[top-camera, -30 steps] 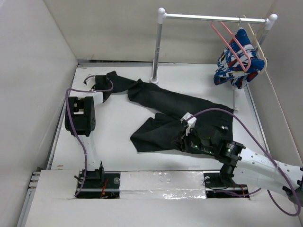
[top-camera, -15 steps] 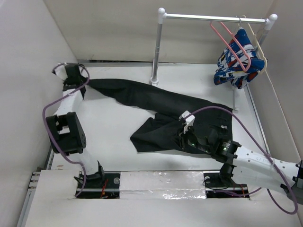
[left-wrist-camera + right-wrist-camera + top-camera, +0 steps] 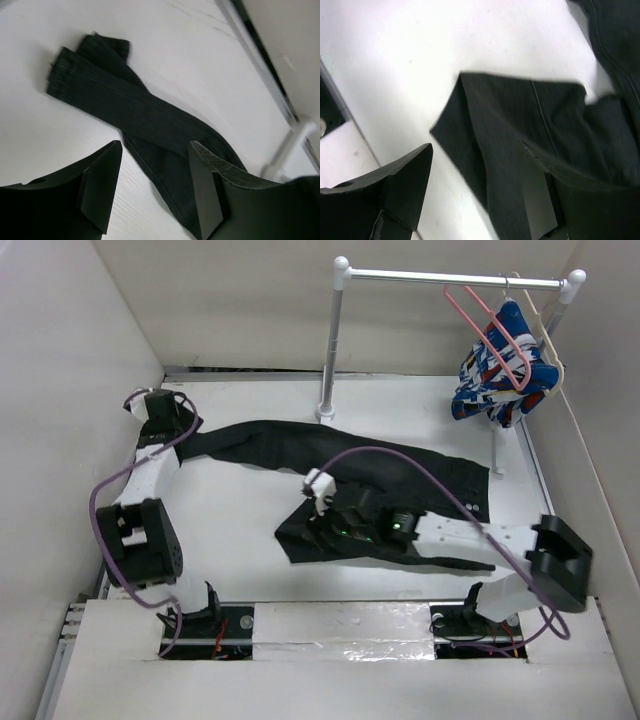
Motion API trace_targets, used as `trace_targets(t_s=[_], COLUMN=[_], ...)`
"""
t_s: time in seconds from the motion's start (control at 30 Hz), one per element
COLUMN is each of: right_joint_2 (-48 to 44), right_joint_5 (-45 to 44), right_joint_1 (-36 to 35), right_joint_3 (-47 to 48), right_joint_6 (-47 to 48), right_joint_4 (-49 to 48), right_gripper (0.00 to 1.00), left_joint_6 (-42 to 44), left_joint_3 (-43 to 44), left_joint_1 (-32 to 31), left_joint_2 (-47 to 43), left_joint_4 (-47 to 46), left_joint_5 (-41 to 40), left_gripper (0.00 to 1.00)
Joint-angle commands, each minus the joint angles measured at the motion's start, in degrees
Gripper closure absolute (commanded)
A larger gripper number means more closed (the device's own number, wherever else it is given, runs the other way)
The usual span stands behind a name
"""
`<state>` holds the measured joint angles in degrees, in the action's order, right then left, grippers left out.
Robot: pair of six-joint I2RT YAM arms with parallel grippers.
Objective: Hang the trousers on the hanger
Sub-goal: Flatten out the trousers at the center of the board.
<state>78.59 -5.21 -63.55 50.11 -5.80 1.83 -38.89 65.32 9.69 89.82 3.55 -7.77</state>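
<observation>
Barely begun: the trousers [image 3: 400,465] lie flat across the table [image 3: 240,530] at mid-frame, the hanger [image 3: 470,320] hangs at upper right, and left gripper [image 3: 156,145] and right gripper [image 3: 476,145] hover spread, holding nothing.

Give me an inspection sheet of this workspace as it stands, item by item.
Surface: white table, silver tape along the near edge.
Job's things: black trousers lying on the table; pink hanger hanging empty on the rail.
Clutter: patterned garment on a cream hanger, same rail.
Grippers: left gripper open over one trouser leg near its cuff; right gripper open over the folded leg end.
Cables: purple cables, one arcing above the trousers.
Surroundings: plain white walls.
</observation>
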Motion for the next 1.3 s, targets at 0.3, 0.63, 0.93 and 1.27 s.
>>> trace_targets(t_s=[0.3, 0.63, 0.93, 1.27], right_joint_2=[32.1, 35.6, -13.3, -45.9], right_joint_5=[-1.9, -6.6, -15.2, -12.0], right_joint_1=[-3.3, -3.3, -1.5, 13.3], right_joint_3=[26.4, 33.2, 16.4, -17.4], right_joint_6=[9.1, 9.0, 12.0, -4.4], right_joint_4=[6.4, 10.9, 1.2, 11.5], right_gripper=[0.31, 1.0, 1.0, 1.0], left_joint_6=[-5.9, -5.1, -3.4, 2.7], left_joint_3=[-22.7, -31.3, -25.6, -12.5], left_joint_1=[-7.5, -7.5, -9.3, -25.3], left_joint_2=[-29.6, -41.1, -38.9, -27.4], left_joint_4=[-17.5, -17.8, -19.0, -18.5], left_joint_5=[9.2, 8.7, 14.1, 8.8], left_gripper=[0.49, 0.49, 0.49, 0.52])
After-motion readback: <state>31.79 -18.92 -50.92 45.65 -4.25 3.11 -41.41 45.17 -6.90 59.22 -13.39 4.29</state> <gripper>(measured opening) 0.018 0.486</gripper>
